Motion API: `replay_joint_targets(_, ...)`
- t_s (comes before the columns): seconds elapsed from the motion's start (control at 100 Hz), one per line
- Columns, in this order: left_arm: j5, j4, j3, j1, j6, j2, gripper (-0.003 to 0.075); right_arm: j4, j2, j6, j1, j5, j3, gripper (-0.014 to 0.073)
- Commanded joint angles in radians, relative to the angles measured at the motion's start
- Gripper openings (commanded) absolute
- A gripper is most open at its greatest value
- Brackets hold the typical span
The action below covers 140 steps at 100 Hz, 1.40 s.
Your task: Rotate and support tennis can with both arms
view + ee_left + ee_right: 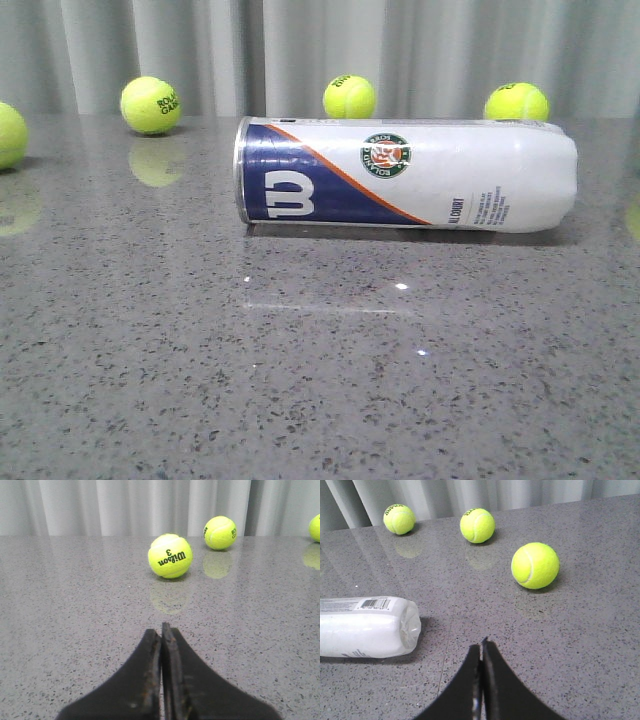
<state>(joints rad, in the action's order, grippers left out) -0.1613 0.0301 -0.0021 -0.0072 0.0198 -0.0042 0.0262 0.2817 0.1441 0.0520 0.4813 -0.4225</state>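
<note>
The tennis can (405,175) lies on its side across the grey table, its navy end with the white "W" and silver rim to the left, its white end to the right. In the right wrist view the white end of the tennis can (367,626) shows apart from my right gripper (481,645), which is shut on nothing. My left gripper (161,630) is also shut and empty over bare table, and the can does not show in its view. Neither arm appears in the front view.
Yellow-green tennis balls sit behind the can: one (150,105) at the back left, one (349,97) behind the middle, one (516,102) at the back right, another (8,134) at the left edge. A Wilson ball (170,555) lies ahead of the left gripper.
</note>
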Motion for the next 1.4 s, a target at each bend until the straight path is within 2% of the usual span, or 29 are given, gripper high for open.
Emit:
replay_joint_targets(0.0, 0.077, -0.002, 0.046, 0.002, 0.01, -0.039, -0.0021, 0.004, 0.008, -0.011, -0.006, -0.074, -0.025, -0.0066)
replay_joint_targets(0.23, 0.055, -0.023, -0.003, 0.002, 0.01, -0.039, -0.0021, 0.004, 0.008, -0.011, -0.006, -0.074, -0.025, -0.0066)
replay_joint_targets(0.37, -0.095, -0.037, -0.109, 0.002, 0.01, -0.033, -0.0021, 0.004, 0.008, -0.011, -0.006, -0.074, -0.025, -0.0066)
replay_joint_targets(0.44, -0.115, -0.056, -0.153, 0.002, 0.01, -0.013, -0.0021, 0.004, 0.008, -0.011, -0.006, -0.074, -0.025, -0.0066)
replay_joint_targets(0.52, -0.133, -0.07, -0.206, 0.002, 0.01, 0.029, -0.0021, 0.004, 0.008, -0.011, -0.006, -0.074, -0.025, -0.0066)
replay_joint_targets(0.67, -0.304, -0.078, -0.324, 0.002, 0.01, 0.145, -0.0021, 0.004, 0.008, -0.011, -0.006, -0.074, -0.025, -0.0066)
replay_joint_targets(0.92, -0.446, -0.137, -0.463, 0.002, 0.01, 0.362, -0.0011, 0.004, 0.008, -0.011, -0.006, -0.074, -0.025, -0.0066)
replay_joint_targets(0.97, -0.452, -0.179, -0.492, 0.002, 0.01, 0.402, 0.0025, 0.004, 0.008, -0.011, -0.006, -0.074, -0.025, -0.0066)
replay_joint_targets(1.04, -0.452, -0.252, -0.53, 0.002, 0.01, 0.46, 0.0125, 0.004, 0.008, -0.011, -0.006, -0.074, -0.025, -0.0066)
replay_joint_targets(1.16, -0.481, -0.306, -0.597, 0.002, 0.006, 0.565, 0.0395, 0.004, 0.008, -0.011, -0.006, -0.074, -0.025, -0.0066)
replay_joint_targets(1.21, -0.497, -0.308, -0.617, 0.002, 0.006, 0.604, 0.0481, 0.004, 0.008, -0.011, -0.006, -0.074, -0.025, -0.0066)
replay_joint_targets(1.27, -0.529, -0.315, -0.65, 0.002, 0.006, 0.664, 0.0531, 0.004, 0.008, -0.011, -0.006, -0.074, -0.025, -0.0066)
replay_joint_targets(1.39, -0.579, -0.38, -0.711, -0.009, -0.044, 0.786, 0.0531, 0.004, 0.008, -0.011, -0.006, -0.074, -0.025, -0.0066)
